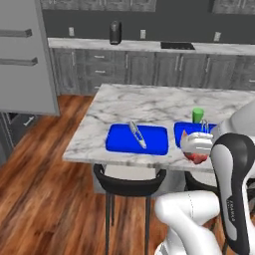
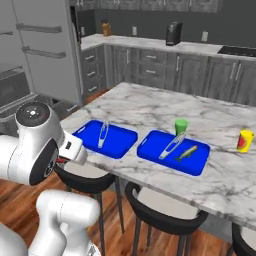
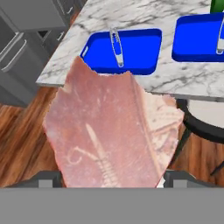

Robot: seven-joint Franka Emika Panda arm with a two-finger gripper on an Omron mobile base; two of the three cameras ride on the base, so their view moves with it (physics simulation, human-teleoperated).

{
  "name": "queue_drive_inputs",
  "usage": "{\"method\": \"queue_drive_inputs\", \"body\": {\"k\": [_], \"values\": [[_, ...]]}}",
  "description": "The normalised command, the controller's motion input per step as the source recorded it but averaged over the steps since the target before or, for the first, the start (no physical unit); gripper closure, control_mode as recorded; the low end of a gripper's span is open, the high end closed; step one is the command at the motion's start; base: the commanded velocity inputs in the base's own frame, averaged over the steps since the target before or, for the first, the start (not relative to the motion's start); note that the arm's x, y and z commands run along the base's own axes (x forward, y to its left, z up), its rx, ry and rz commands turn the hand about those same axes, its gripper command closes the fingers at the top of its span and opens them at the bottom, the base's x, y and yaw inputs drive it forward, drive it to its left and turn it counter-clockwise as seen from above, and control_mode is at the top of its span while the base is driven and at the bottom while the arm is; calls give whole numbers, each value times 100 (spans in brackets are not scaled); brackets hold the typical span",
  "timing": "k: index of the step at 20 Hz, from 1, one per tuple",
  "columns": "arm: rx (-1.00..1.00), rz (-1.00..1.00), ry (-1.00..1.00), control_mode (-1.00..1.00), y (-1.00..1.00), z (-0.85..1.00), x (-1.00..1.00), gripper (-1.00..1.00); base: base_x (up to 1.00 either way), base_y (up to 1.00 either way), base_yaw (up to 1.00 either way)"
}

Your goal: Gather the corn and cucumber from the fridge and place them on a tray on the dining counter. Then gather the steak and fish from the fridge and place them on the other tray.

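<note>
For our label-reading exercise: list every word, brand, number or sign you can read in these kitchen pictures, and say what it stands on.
"FRANKA": small vertical lettering on the robot arm's dark forearm casing, left base view; just legible.
Red-and-yellow cup on the dining counter: any print is too small to read.
No other text is legible.

Silvery tongs [image 2: 102, 134] are lying across the left tray [image 2: 117, 143], leaving open blue floor on both sides.

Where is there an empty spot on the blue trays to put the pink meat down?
The left tray is mostly bare: just a thin silvery thing lies down its middle, so both sides are free. The right tray is crowded, with another silvery thing and a small fish-like piece, and a green cup at its back edge. The steak sits between the fingers.
</note>
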Motion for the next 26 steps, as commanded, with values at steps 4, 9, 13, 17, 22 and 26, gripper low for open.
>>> {"method": "queue_drive_inputs", "body": {"k": [4,9,13,17,22,26], "values": [[0,0,0,100,0,0,0,100,27,-41,-34],[0,0,0,100,0,0,0,100,37,-32,-36],[0,0,0,100,0,0,0,100,49,-23,-32],[0,0,0,100,0,0,0,100,56,-19,-27],[0,0,0,100,0,0,0,100,69,-19,-20],[6,-14,5,-100,-33,-1,96,100,0,0,0]]}}
